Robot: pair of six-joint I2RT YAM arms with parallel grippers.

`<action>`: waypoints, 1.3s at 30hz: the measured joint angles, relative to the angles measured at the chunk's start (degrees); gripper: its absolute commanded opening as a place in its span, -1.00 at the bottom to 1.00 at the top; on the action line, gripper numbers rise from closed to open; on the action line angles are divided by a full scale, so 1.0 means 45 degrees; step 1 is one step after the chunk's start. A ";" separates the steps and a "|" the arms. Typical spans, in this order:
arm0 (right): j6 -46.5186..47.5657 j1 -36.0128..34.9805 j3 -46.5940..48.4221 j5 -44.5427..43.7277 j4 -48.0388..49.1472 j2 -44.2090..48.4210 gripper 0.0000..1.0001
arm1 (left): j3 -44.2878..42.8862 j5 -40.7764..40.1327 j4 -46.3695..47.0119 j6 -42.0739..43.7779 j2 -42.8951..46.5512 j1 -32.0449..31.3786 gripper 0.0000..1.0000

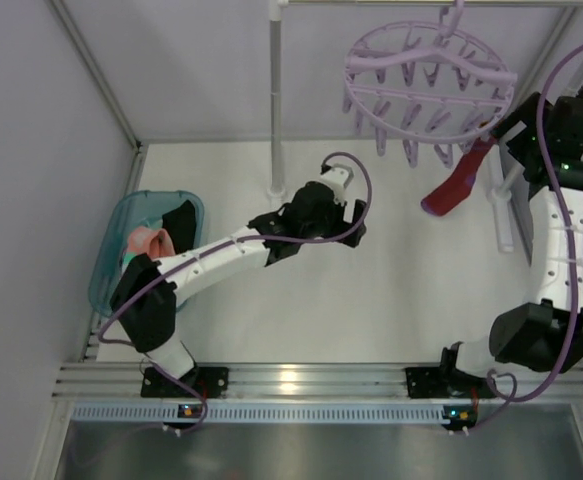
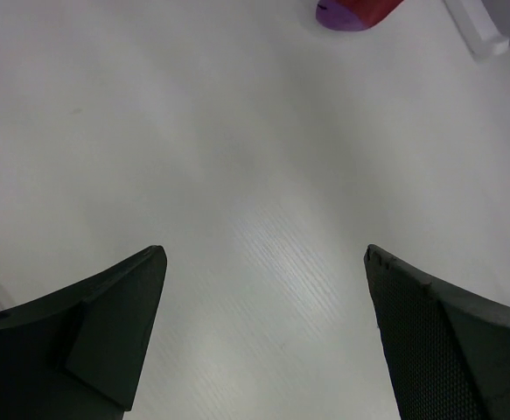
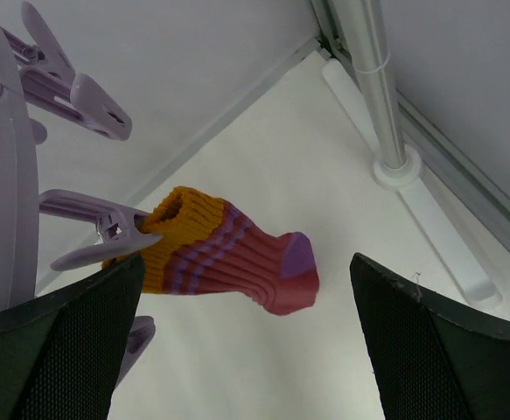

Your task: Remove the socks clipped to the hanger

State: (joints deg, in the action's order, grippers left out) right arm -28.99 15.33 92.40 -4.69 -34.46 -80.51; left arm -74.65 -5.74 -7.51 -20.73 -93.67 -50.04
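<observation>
The lilac ring hanger (image 1: 426,85) hangs at the back right with many pegs. One sock (image 1: 458,185), red with an orange cuff and purple stripes and toe, dangles from a peg at its right side. In the right wrist view the sock (image 3: 228,258) is clipped by its cuff in a lilac peg (image 3: 97,232). My right gripper (image 3: 247,260) is open, its fingers just short of the sock and not touching it; it also shows in the top view (image 1: 493,135). My left gripper (image 1: 356,222) is open and empty over the table's middle (image 2: 263,254).
A teal tub (image 1: 121,225) at the left edge holds a black sock (image 1: 179,222) and a pink sock (image 1: 151,243). A white pole (image 1: 276,100) stands at the back centre. Another pole and its foot (image 3: 381,87) stand by the right wall.
</observation>
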 measured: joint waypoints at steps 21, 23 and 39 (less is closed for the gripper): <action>-0.0238 -0.1545 -0.3186 0.2710 0.1894 0.1049 0.92 | -0.0923 -0.0520 0.3774 0.4002 -0.3245 -0.0991 0.96; -0.0223 -0.1719 -0.3259 0.2778 0.1909 0.1336 0.92 | -0.1035 -0.0311 0.4473 0.4556 -0.3521 -0.0991 0.97; 0.0340 -0.1885 -0.4274 0.2123 0.1753 0.4663 0.96 | -0.2074 0.0384 0.5974 0.4095 -0.4347 -0.1059 0.97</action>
State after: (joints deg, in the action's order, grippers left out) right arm -27.46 6.85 73.17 4.86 -26.57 -59.53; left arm -83.99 -4.01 19.38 -2.31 -113.23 -54.81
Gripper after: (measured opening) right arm 0.975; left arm 0.984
